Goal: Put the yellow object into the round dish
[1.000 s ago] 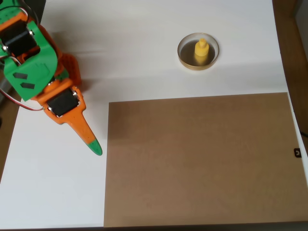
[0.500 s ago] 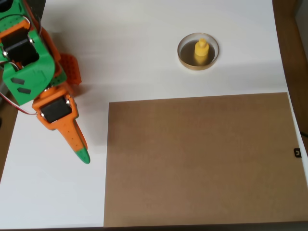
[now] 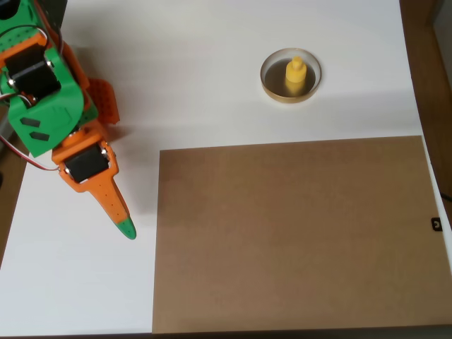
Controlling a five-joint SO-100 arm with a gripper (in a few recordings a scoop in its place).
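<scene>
White table, yellow object upright in round dish, well apart from gripper, jaws part open, empty.

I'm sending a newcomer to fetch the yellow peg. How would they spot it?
Start at the white table, beyond the brown board. A round dish sits there, with the yellow peg upright inside, the one bright-yellow thing here.

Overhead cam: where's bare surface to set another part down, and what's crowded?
Free: the whole brown board, and the white table strip between the arm and the round dish. Also bare: the white patch below the gripper, left of the board. Crowded: the left edge under the arm, and the dish, which holds the yellow object.
</scene>
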